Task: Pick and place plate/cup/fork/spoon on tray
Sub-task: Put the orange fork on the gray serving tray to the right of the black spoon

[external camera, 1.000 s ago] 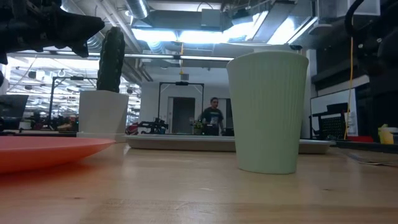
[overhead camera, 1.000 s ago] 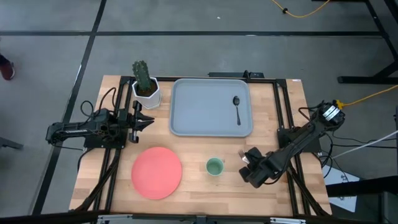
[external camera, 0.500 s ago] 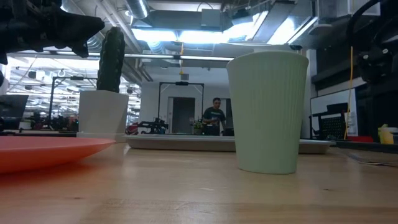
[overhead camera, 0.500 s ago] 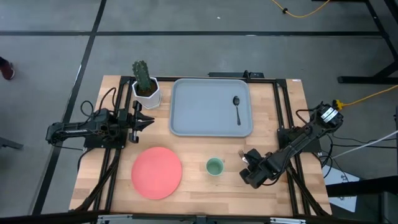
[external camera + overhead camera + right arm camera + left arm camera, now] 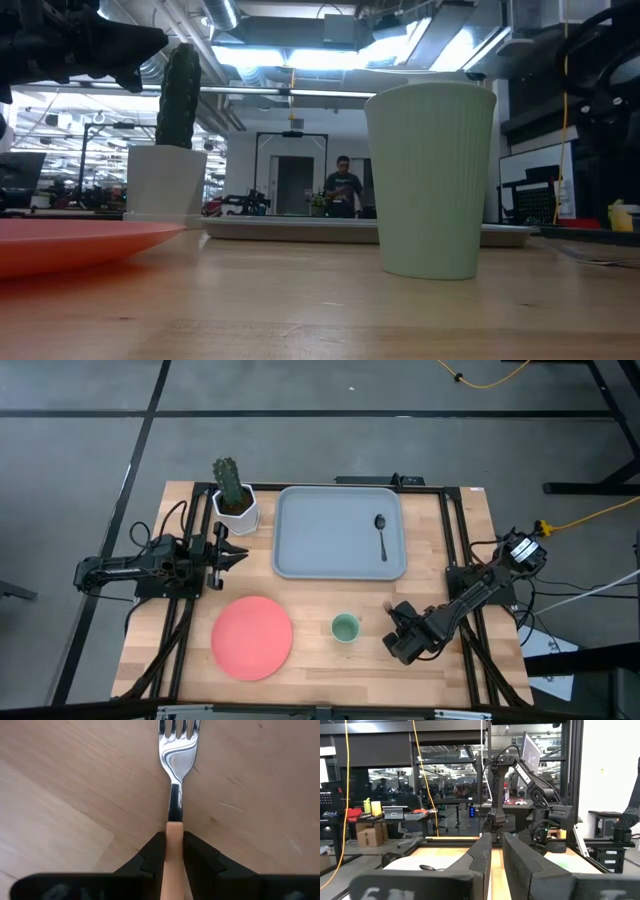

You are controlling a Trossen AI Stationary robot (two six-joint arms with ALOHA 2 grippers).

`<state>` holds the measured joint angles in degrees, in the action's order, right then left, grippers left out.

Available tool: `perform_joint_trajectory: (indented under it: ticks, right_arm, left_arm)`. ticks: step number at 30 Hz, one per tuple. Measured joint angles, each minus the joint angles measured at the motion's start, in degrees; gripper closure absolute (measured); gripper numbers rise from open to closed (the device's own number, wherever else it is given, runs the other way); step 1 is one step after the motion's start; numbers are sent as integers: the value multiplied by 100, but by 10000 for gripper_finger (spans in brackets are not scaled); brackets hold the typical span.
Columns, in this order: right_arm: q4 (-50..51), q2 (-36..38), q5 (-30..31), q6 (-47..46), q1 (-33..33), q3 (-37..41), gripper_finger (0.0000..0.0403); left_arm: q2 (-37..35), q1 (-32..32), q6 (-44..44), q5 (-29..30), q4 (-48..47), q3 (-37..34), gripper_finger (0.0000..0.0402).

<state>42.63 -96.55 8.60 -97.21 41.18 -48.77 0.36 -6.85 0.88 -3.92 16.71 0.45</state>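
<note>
Now | right gripper [image 5: 172, 851] clamps fork [image 5: 176, 755] | arm shifted slightly left

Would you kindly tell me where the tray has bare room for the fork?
The pale grey-blue rectangular tray is bare across its left and middle; only the slim dark spoon lies near its right rim. The right pincer grips the orange-handled fork beside the light-green cup.

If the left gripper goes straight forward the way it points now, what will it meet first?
Probably the tray. The left gripper points across the table toward it, the fingers nearly together. The spoon lies farther along; height over the rim is unclear.
</note>
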Motion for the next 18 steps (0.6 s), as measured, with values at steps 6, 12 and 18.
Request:
perform_joint_trajectory:
  ticks: [6,12,18]
  right_arm:
    - [-2,10,-208,-7,-204,0,358]
    - [259,-22,-37,-16,-438,-300,361]
    - [1437,184,642,-169,-843,-1153,361]
  left_arm:
    - [0,2,-1,1,-2,2,360]
    - [0,0,0,1,-2,1,360]
    - [0,1,-2,0,-4,2,360]
